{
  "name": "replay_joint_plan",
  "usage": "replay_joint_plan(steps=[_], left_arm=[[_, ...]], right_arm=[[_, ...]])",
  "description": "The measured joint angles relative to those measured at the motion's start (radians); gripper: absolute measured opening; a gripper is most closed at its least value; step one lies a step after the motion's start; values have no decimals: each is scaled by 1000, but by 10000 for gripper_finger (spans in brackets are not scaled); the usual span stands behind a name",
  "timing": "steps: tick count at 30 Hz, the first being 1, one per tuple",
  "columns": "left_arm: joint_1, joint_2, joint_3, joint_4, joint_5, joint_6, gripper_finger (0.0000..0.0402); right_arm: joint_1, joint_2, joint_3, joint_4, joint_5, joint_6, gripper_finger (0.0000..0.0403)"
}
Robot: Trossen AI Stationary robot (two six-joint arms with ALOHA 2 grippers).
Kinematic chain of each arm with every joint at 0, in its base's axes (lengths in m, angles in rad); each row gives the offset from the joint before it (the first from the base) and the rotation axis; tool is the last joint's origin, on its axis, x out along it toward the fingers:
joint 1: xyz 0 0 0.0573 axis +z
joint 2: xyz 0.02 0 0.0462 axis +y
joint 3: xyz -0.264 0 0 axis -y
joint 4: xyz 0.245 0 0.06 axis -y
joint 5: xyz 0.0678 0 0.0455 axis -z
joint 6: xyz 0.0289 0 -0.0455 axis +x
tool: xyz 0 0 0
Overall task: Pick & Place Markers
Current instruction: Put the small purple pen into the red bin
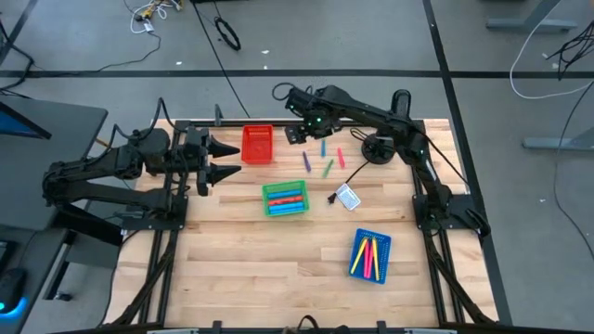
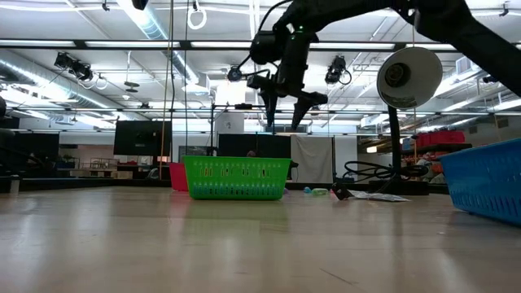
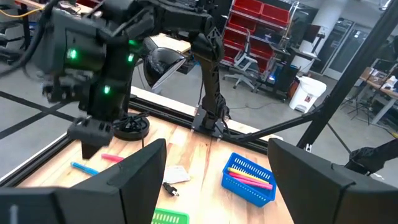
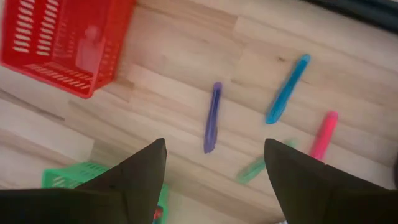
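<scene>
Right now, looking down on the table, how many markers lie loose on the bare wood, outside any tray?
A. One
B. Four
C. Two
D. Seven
B: a purple marker, a blue marker, a pink marker and a green marker lie apart on the wood near the red tray.

In the right wrist view, the green marker (image 4: 252,169) is partly hidden behind a finger of the right claw (image 4: 214,177), and the green tray (image 4: 71,176) is mostly covered. The red tray (image 4: 65,40) runs off the edge.
</scene>
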Motion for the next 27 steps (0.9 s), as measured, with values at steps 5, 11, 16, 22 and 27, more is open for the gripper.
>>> replay_joint_plan(steps=[5,11,16,22,27], left_arm=[[0,0,0,0,0,0,284],[0,0,0,-2,0,0,284],[0,0,1,-2,0,0,284],[0,0,1,-2,1,-1,284],[0,0,1,-2,1,-1,284]], right_arm=[[14,44,0,3,0,0,272],[28,96,-1,13,3,13,272],[33,121,-31,50,4,28,272],[33,124,-170,128,4,61,272],[39,124,-273,220,4,83,272]])
